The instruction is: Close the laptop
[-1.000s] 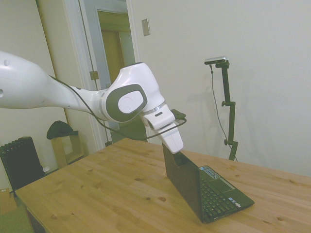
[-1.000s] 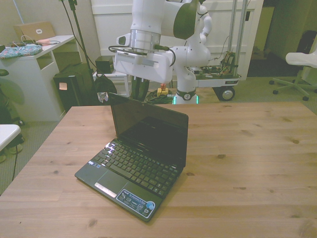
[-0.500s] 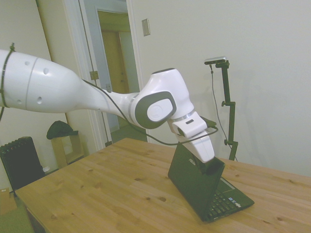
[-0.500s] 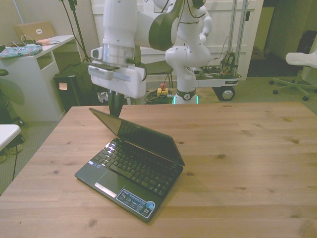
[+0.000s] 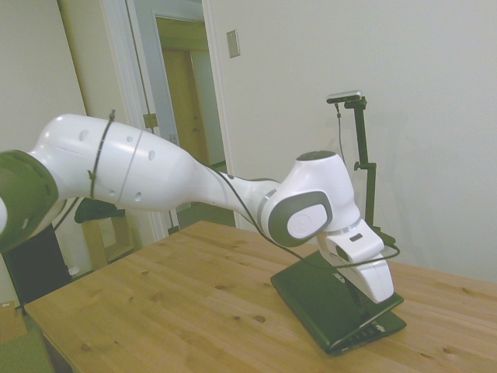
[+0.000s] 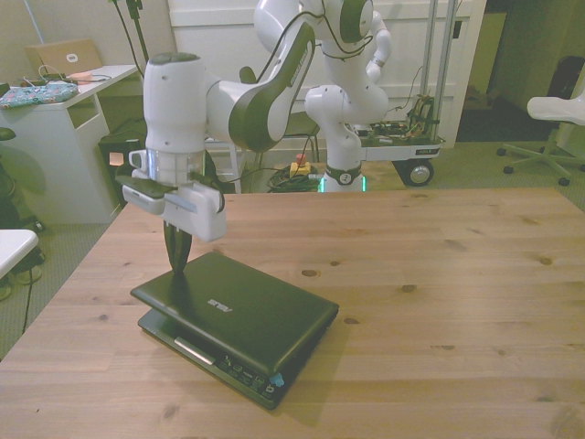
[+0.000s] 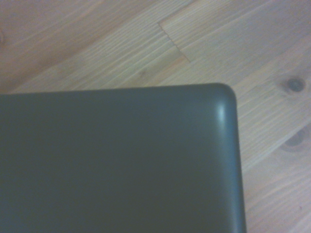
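Closest in, the wrist view shows only a rounded corner of the laptop (image 7: 116,160), its dark matte lid filling most of the picture over pale wood grain with two knots; no writing shows there. Stepping back to the front view, the laptop (image 6: 233,315) lies on the wooden surface (image 6: 439,302) toward the front view's left, lid lowered almost flat with a thin wedge of gap above the base. That view alone shows the front lip of the base, with a silvery strip and a small blue sticker at its near corner, and a pale logo in the middle of the lid, reading ASUS. The pincer (image 6: 176,256) points straight down with its dark tips on the lid near the lid's far left corner; the fingers look drawn close together with nothing between them. From the side view, the laptop (image 5: 330,307) shows a sliver of keyboard in the gap at the edge nearest the camera, which the front view hides. Here the pincer (image 5: 365,299) is mostly hidden behind the white hand housing, so its spread cannot be judged from this angle.
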You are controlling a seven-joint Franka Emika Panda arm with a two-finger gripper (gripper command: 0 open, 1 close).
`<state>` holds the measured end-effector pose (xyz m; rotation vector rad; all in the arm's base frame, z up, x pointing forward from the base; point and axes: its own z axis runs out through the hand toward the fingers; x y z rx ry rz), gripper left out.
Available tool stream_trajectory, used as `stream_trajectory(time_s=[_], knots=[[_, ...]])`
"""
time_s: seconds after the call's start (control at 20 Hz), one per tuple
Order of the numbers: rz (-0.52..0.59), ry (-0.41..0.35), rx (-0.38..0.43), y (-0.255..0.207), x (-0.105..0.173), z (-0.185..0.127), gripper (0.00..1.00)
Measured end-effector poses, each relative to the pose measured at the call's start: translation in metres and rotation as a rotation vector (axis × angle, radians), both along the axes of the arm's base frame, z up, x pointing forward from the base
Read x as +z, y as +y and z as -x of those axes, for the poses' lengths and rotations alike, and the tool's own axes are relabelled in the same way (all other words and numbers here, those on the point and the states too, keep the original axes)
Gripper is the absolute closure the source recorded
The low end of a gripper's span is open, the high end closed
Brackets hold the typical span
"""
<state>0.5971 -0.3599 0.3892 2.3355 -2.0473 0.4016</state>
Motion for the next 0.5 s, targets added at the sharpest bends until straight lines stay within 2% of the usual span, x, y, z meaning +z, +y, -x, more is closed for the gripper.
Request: stream_trajectory(time_s=[0.1, 0.2, 0.35, 0.5], knots=[[0.0, -0.003, 0.009, 0.0, -0.004, -0.007, 1.0], [0.007, -0.027, 0.025, 0.008, 0.013, -0.011, 1.0], [0.003, -0.074, 0.075, 0.04, 0.065, -0.005, 1.0], [-0.032, -0.095, 0.14, 0.091, 0.117, 0.016, 1.0]])
